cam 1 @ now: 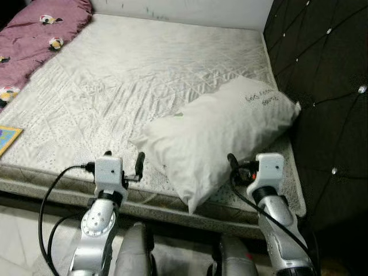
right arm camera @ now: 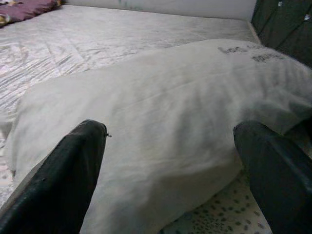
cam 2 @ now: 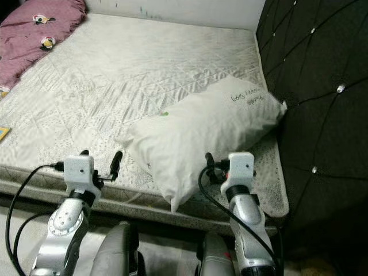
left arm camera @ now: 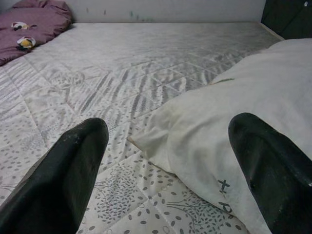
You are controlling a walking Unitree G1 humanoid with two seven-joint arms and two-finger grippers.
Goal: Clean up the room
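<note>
A white pillow (cam 1: 221,135) with dark writing near one end lies at an angle on the bare quilted mattress (cam 1: 144,75), close to the bed's near edge and right side. My left gripper (cam 1: 123,158) hovers over the near edge, open, with nothing between its fingers; the pillow's corner (left arm camera: 146,139) lies just ahead of it and to its right. On the other side, my right gripper (right arm camera: 165,165) is open at the pillow's near long side, and the pillow (right arm camera: 161,112) bulges right in front of its fingers.
A purple blanket (cam 1: 40,29) with small cartoon prints is bunched at the bed's far left. A colourful flat book (cam 1: 7,138) lies at the left edge. A black tufted headboard (cam 1: 322,86) rises along the right side. A white wall (cam 1: 184,8) stands behind the bed.
</note>
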